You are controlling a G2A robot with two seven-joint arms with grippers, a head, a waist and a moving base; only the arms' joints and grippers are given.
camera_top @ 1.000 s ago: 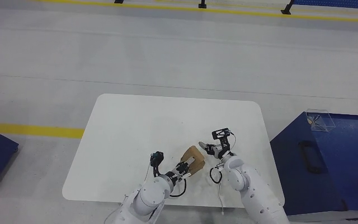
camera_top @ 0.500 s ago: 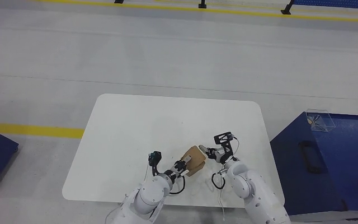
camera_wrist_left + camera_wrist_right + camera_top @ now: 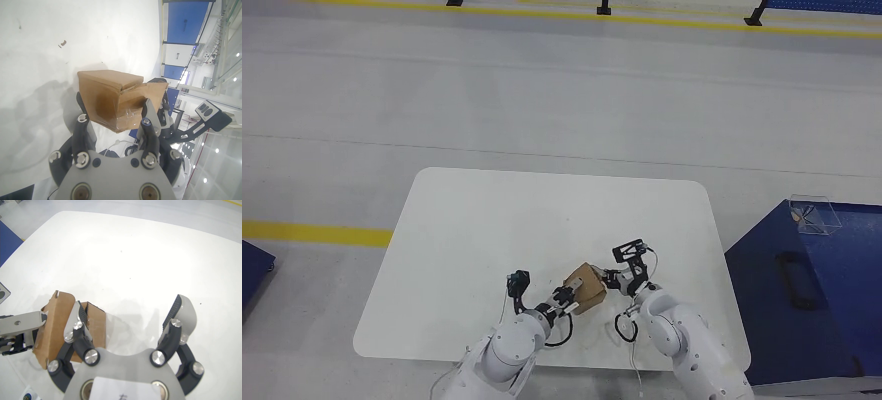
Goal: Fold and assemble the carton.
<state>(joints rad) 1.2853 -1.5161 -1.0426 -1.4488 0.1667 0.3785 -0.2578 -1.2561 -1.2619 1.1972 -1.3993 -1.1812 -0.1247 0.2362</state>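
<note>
on the table (image 3: 492,220), the carton (image 3: 98,89) sits clamped in the left hand (image 3: 113,102).

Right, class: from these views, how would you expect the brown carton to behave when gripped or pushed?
Probably light: the carton is thin cardboard, held in the left gripper. Likely to flex, not stay rigid: one flap stands loose and a corner is ragged. A push may slide it across the smooth white table.

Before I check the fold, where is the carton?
Top view: the carton is near the table's robot-side edge, between the left pincer and the right pincer.
</note>
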